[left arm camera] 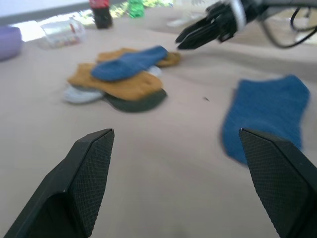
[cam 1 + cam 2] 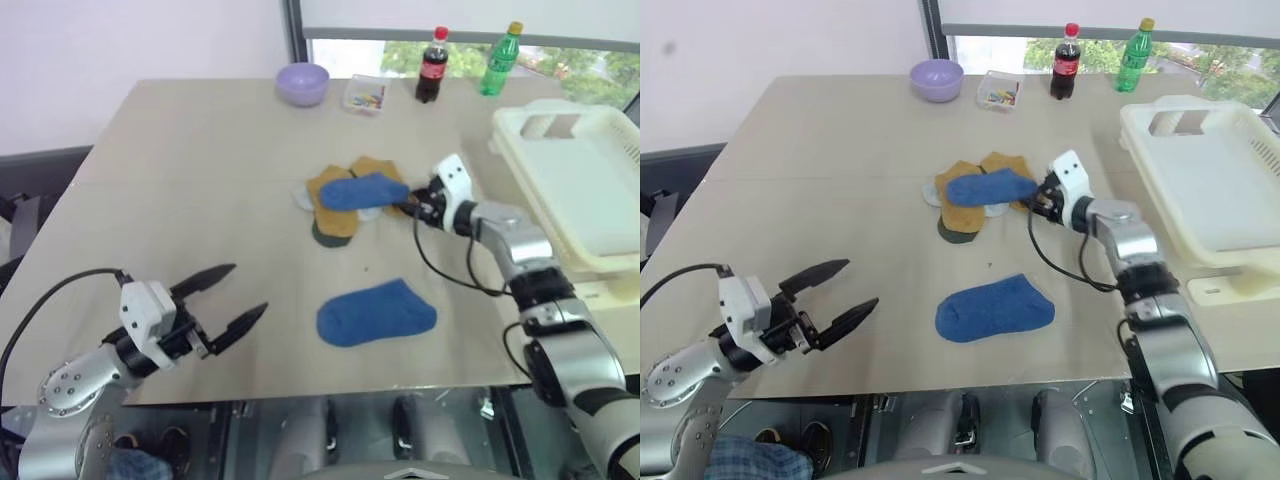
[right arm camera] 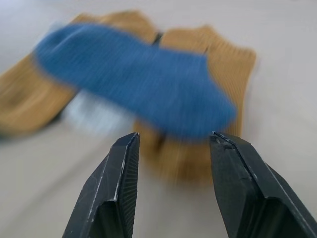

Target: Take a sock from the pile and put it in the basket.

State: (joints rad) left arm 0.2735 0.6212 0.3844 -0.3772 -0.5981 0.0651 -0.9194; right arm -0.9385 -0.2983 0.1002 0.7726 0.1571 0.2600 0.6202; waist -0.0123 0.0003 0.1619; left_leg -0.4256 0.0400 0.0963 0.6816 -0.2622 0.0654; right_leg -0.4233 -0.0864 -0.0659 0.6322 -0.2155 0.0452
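Observation:
The pile [image 2: 340, 205] lies mid-table: mustard-yellow socks, a pale one and a dark one, with a royal blue sock [image 2: 362, 190] on top. My right gripper [image 2: 410, 203] is at the pile's right edge, low over the table. Its fingers [image 3: 119, 183] stand apart with nothing between them, pointing at the blue sock [image 3: 133, 79]. Another blue sock [image 2: 376, 312] lies flat by itself nearer the front edge. My left gripper [image 2: 238, 296] hovers open and empty at the front left. The cream-white basket [image 2: 575, 215] stands at the table's right side.
Along the far edge stand a purple bowl [image 2: 302, 83], a small clear box [image 2: 364, 95], a cola bottle [image 2: 432, 65] and a green bottle [image 2: 500, 60]. A black cable loops from my right wrist down to the table.

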